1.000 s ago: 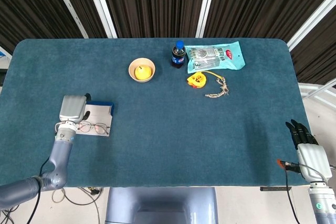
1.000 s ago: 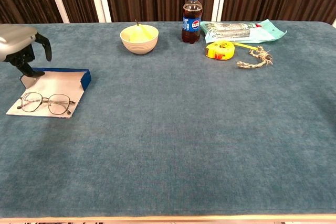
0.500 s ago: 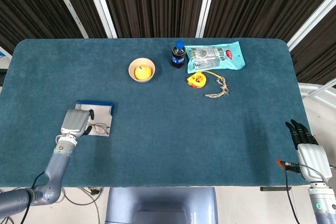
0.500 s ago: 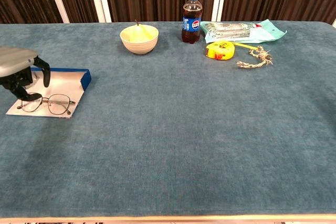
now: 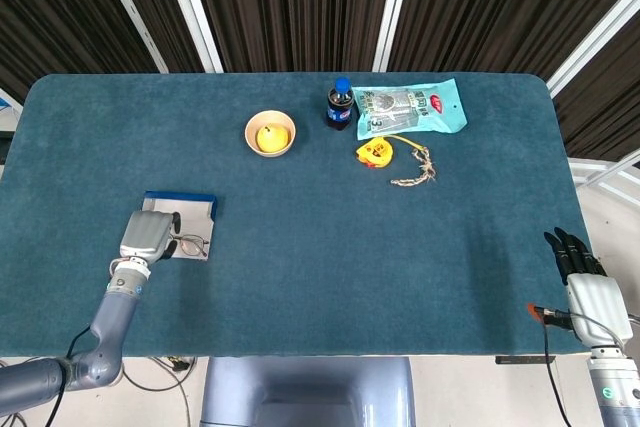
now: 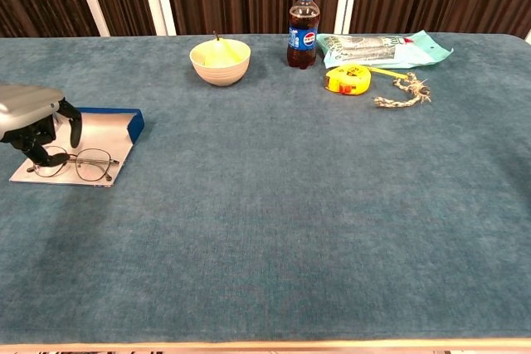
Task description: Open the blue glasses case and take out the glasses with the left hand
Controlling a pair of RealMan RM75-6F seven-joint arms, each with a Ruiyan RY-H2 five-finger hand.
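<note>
Near the tabletop's front-left edge, the left hand [image 6: 33, 126] has dropped from behind the open blue glasses case [image 6: 91, 134] onto the glasses [image 6: 75, 163], fingers curled at the frame's left lens but not visibly gripping, so the pick-up seems imminent; the right hand [image 5: 585, 277] hangs off the right edge, fingers straight, holding nothing.

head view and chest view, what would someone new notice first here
Most likely the open blue glasses case near the table's left edge, with the glasses lying on its pale inside and the left hand poised over their left end. Next would be the far cluster: a cream bowl with something yellow in it, a cola bottle, a teal snack bag and a yellow tape measure.
</note>
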